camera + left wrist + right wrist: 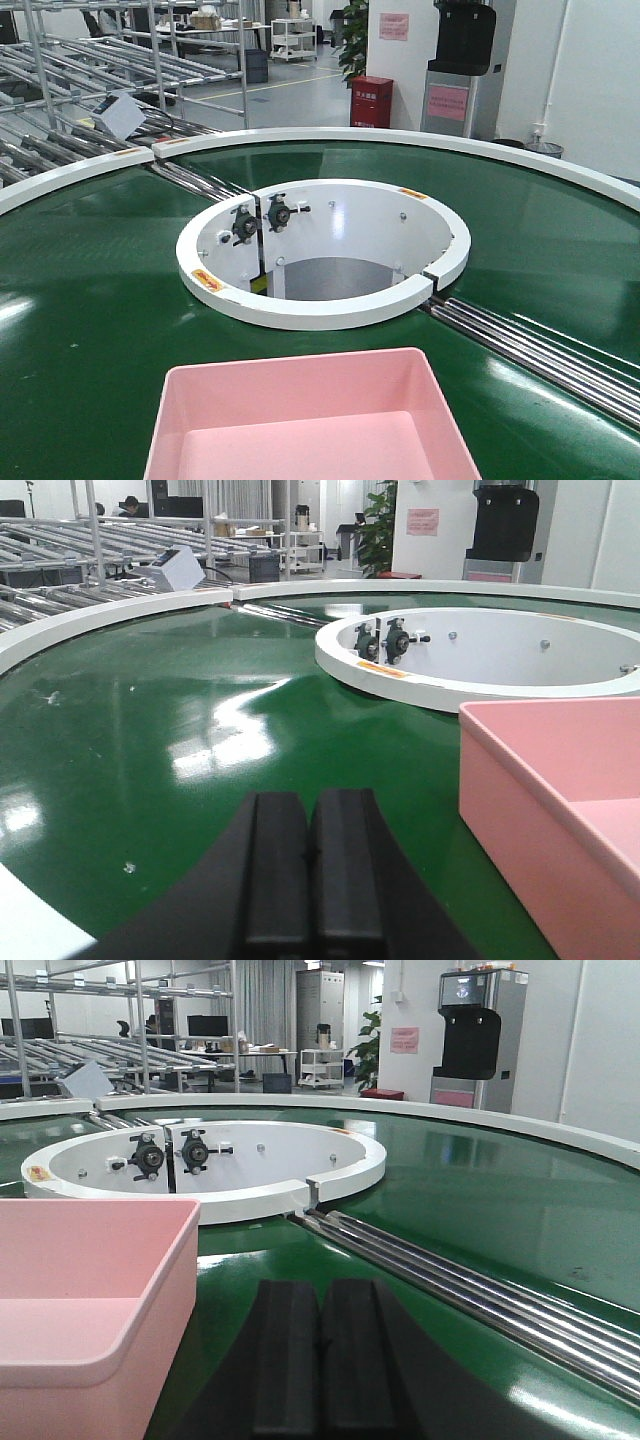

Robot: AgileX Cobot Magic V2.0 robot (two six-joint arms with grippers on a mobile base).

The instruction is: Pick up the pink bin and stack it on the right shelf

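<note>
The pink bin [310, 420] sits empty on the green conveyor belt at the bottom centre of the front view. It shows at the right of the left wrist view [560, 810] and at the left of the right wrist view [85, 1290]. My left gripper [310, 810] is shut and empty, just left of the bin. My right gripper [320, 1300] is shut and empty, just right of the bin. Neither touches the bin. The right shelf is out of view.
A white ring [320, 250] surrounds the belt's open centre hole, beyond the bin. Steel rollers [540, 345] cross the belt at the right. A white outer rim [80, 175] bounds the belt. Roller-rail racks [90, 70] stand at the far left.
</note>
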